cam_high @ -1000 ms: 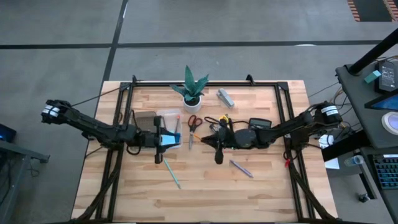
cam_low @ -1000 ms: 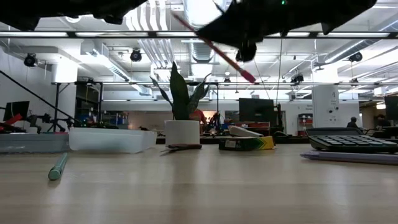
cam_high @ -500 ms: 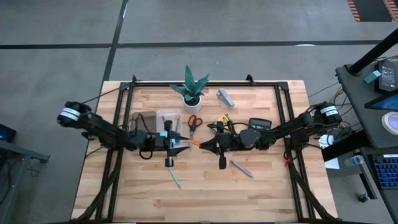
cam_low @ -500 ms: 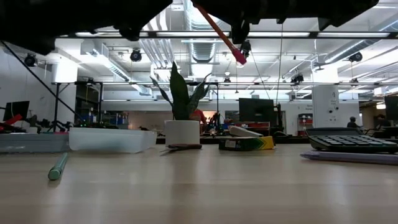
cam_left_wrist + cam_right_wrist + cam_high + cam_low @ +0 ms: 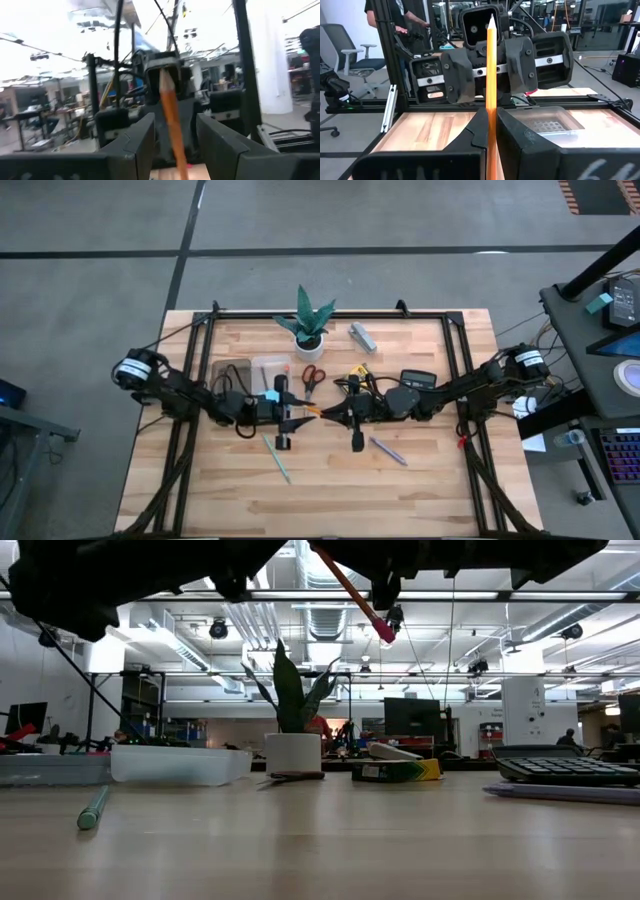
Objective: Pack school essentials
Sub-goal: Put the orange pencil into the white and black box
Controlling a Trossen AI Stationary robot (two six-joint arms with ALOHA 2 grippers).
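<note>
Holding a long orange pencil (image 5: 491,75) tight between its fingers, the right gripper (image 5: 325,412) hangs above the middle of the light wooden table (image 5: 330,490). The left gripper (image 5: 300,420) faces it, its fingers partly open on each side of the pencil's tip. A clear plastic box (image 5: 270,370) sits just behind the left gripper.
</note>
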